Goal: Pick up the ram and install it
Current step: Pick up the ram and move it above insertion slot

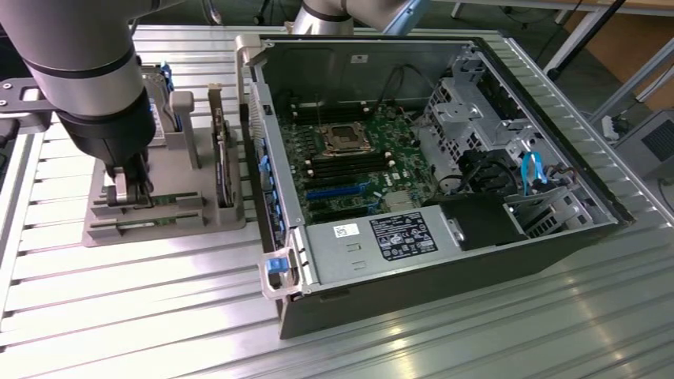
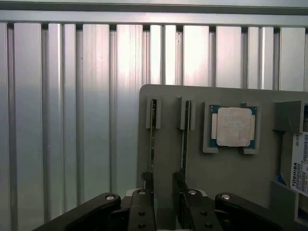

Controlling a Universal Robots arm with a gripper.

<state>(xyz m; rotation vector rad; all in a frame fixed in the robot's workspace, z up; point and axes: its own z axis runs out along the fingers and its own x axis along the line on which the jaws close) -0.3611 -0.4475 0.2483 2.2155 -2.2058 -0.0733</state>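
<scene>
Gripper (image 1: 132, 192) low over the grey holder (image 1: 169, 229), jaws apart and empty. You see the ram (image 2: 152, 137) standing on edge in its slot (a second stick (image 2: 185, 139) stands parallel beside it), which likely leaves its long faces free for the fingers (image 2: 144, 202). The case (image 1: 443, 272) lies open nearby, its board (image 1: 358, 166) facing up.

Table (image 1: 126, 316) – ribbed shiny alu; holder (image 2: 163, 144) – matt gry plastic.
</scene>
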